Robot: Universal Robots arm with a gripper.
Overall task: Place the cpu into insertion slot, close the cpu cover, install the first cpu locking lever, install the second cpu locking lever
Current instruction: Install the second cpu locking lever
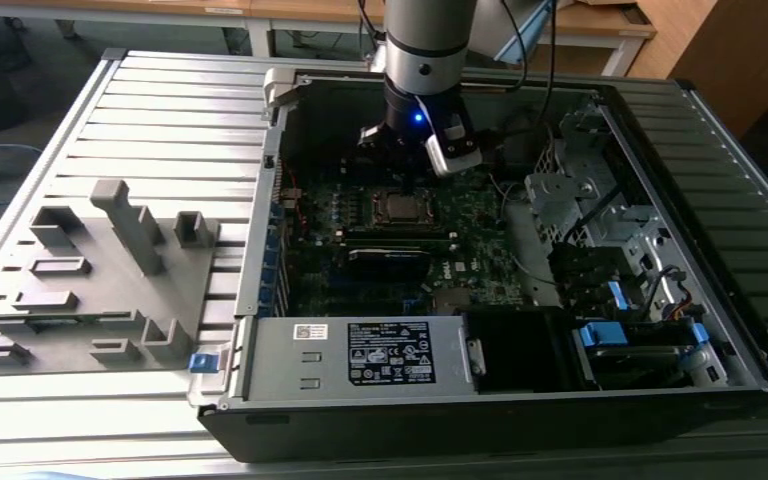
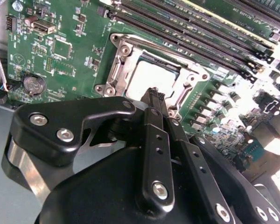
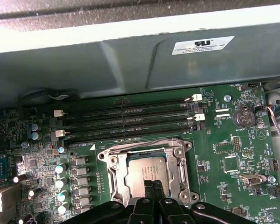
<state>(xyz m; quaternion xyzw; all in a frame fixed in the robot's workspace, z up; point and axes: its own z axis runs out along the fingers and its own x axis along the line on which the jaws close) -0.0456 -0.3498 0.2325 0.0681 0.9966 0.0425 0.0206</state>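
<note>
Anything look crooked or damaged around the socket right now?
Nothing stands out. The cpu lies flat and square in the insertion slot, the cpu cover frames it evenly, and the gripper hangs just above it with fingers together.

An open black computer case (image 1: 704, 400) lies on a grey slatted table (image 1: 157, 110), with a green motherboard (image 1: 478, 250) flat inside it. At the near end of the case sits a grey power supply box (image 1: 357, 355) with a white and black label, and on the exterior view's right are blue clips (image 1: 602, 333) among metal drive bays (image 1: 584, 200). On the table at the exterior view's left stands a grey plastic holder (image 1: 104, 280) with upright posts, and long black memory slots (image 3: 126, 123) run side by side near a round coin battery (image 3: 244, 116).
</note>
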